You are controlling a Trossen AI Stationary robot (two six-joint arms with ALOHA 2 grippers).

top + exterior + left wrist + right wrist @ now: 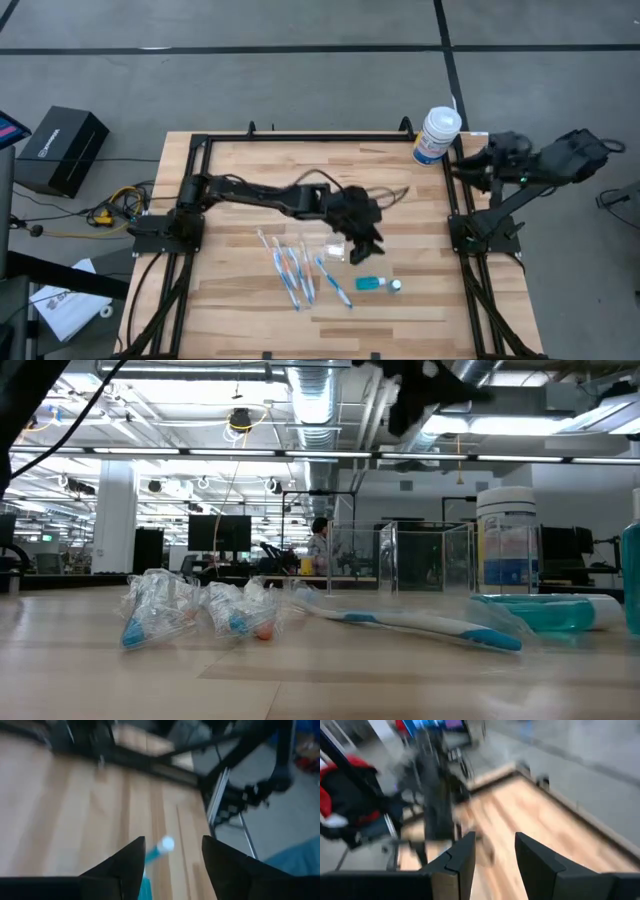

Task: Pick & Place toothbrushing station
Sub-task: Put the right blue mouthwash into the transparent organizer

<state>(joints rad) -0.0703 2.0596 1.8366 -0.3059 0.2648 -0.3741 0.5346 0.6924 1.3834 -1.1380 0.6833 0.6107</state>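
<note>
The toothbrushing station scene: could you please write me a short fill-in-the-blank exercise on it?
1. The left gripper hovers over the clear toothbrushing station with its jaws ____.
2. The white canister stands at the table's far ____ corner.
3. The right gripper moves beside the ____.

Missing: open; right; canister

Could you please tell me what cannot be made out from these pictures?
- High view: the toothbrushing station is partly hidden under the left gripper.
- Low view: the left gripper is cut off by the top edge.
- Right wrist view: motion blur hides fine detail beyond the right gripper.
- High view: the canister label is too small to read.
</note>
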